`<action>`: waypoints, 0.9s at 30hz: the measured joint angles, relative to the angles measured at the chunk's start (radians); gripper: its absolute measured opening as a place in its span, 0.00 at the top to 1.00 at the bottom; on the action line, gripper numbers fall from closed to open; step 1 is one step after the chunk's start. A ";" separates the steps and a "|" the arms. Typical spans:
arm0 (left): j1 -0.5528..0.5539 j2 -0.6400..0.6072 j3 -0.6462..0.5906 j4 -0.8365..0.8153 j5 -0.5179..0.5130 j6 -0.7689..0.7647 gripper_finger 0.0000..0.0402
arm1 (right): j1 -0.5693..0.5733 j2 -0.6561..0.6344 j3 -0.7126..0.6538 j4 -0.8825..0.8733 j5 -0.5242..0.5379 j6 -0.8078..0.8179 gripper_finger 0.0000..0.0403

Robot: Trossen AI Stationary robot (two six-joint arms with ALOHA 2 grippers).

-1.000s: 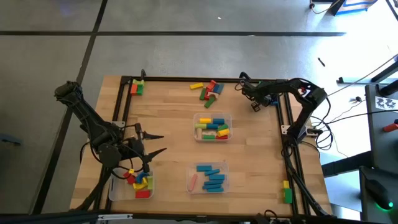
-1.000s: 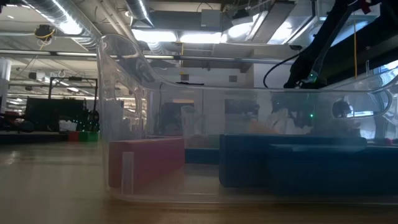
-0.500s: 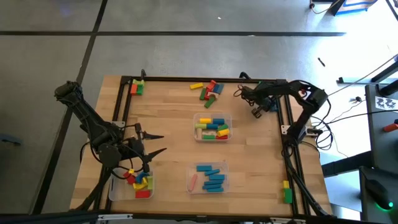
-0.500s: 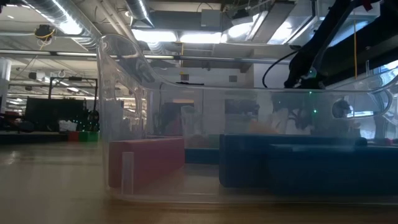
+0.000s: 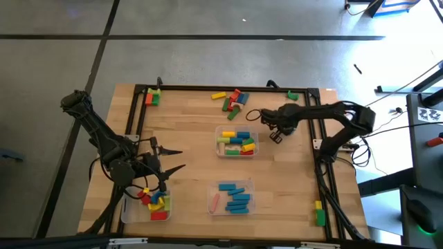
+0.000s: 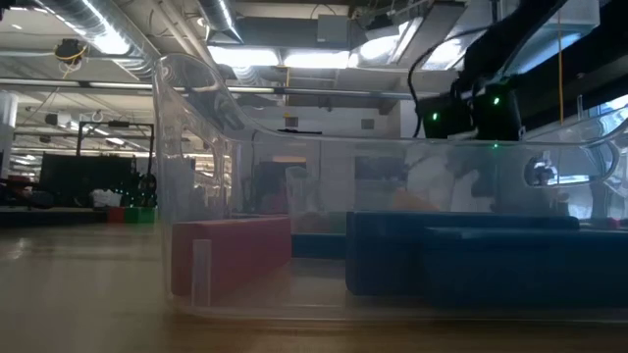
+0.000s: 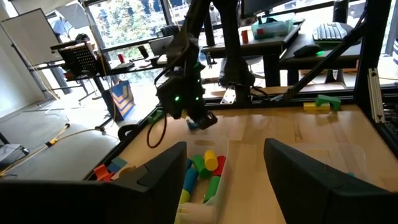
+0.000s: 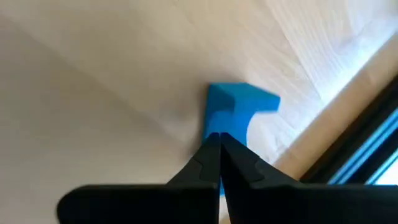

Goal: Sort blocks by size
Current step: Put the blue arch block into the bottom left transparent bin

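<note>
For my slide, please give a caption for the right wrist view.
Right end effector shut on a blue block, held above the wooden table.

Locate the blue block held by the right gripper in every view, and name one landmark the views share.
High view: hidden under the right gripper, beside the middle tray.
Low view: not discernible.
Left wrist view: blue block under the right gripper.
Right wrist view: blue block, centre, pinched between shut fingertips.
Shared landmark: the wooden table top.
</note>
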 joint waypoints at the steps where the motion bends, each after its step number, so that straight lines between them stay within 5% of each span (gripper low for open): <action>1: 0.000 0.000 0.000 0.000 0.000 0.000 0.48 | 0.015 -0.019 0.002 -0.015 0.001 0.016 0.99; 8: 0.000 0.000 0.000 0.000 0.000 -0.007 0.48 | 0.041 -0.162 0.033 -0.119 -0.041 0.078 0.96; 20: 0.000 0.000 0.000 -0.001 0.000 -0.014 0.48 | -0.091 -0.190 -0.069 0.050 -0.093 0.026 0.41; 27: 0.000 0.000 0.000 -0.003 0.000 -0.008 0.48 | -0.157 -0.190 -0.162 0.241 -0.096 -0.011 0.27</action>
